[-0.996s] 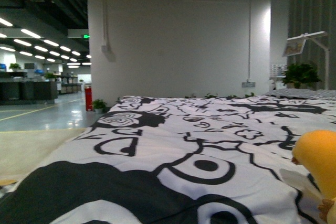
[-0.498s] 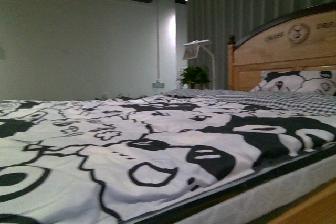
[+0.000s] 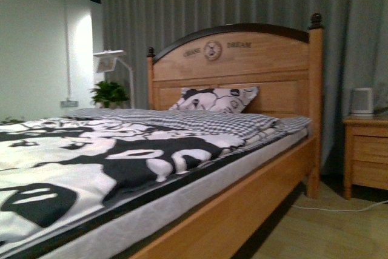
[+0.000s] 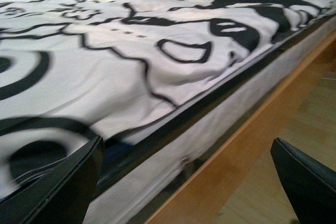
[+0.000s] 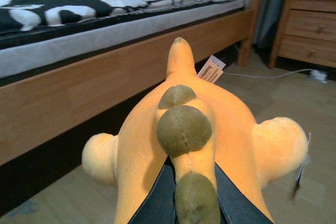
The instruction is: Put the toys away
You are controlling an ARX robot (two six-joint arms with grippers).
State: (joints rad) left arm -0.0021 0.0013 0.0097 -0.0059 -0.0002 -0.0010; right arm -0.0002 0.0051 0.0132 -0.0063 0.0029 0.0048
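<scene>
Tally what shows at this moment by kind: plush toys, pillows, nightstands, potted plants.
Plush toy: 1
Pillow: 1
Nightstand: 1
Potted plant: 1
Total: 4

The front view sits low beside the bed, about mattress height, facing along it to the far headboard (image 3: 236,68), with the nightstand (image 3: 365,153) far right. The left wrist view hangs close over the patterned quilt (image 4: 131,51) at the bed's near edge, looking along the wooden side rail (image 4: 252,145) between the spread fingers (image 4: 58,182) of the left gripper (image 4: 187,144). The right wrist view looks from about mattress height, past the plush toy (image 5: 178,124) close to the lens. All three share the quilt and rail.
</scene>
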